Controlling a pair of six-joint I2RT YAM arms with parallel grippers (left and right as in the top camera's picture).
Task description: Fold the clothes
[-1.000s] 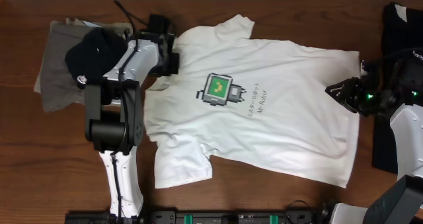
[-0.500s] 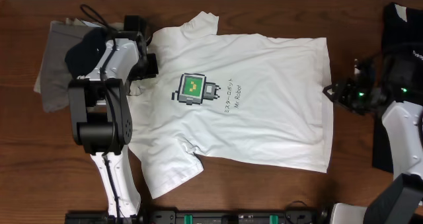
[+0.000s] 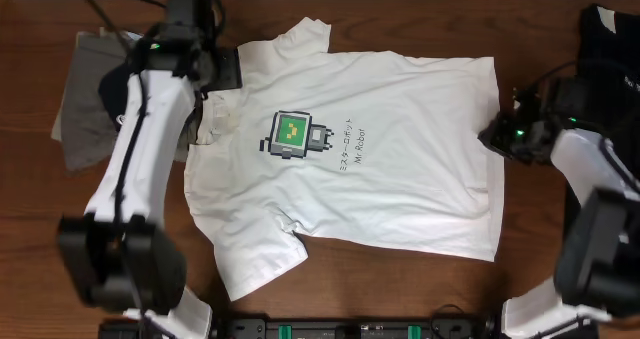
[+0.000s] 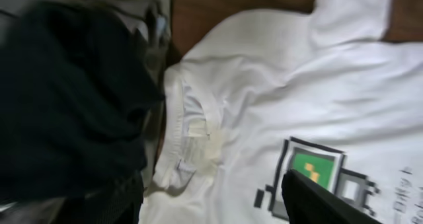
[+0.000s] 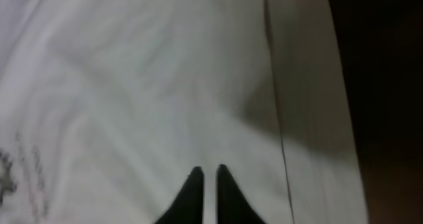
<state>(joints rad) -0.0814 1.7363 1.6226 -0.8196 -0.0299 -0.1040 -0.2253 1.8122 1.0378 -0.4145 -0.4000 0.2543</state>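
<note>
Releasing the collar (image 4: 188,128) beneath it, the left claw (image 3: 222,71) is opening wide while the right claw (image 5: 206,174) is narrowing shut above the shirt (image 3: 400,179), now laid ready for folding.

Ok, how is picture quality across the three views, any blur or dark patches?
Overhead: evenly lit and sharp except for the blurred moving arms, the print on the white T-shirt readable. Left wrist: blurred, the black cloth a detailless dark mass. Right wrist: dim and soft, shirt looks grey, right edge nearly black.
</note>
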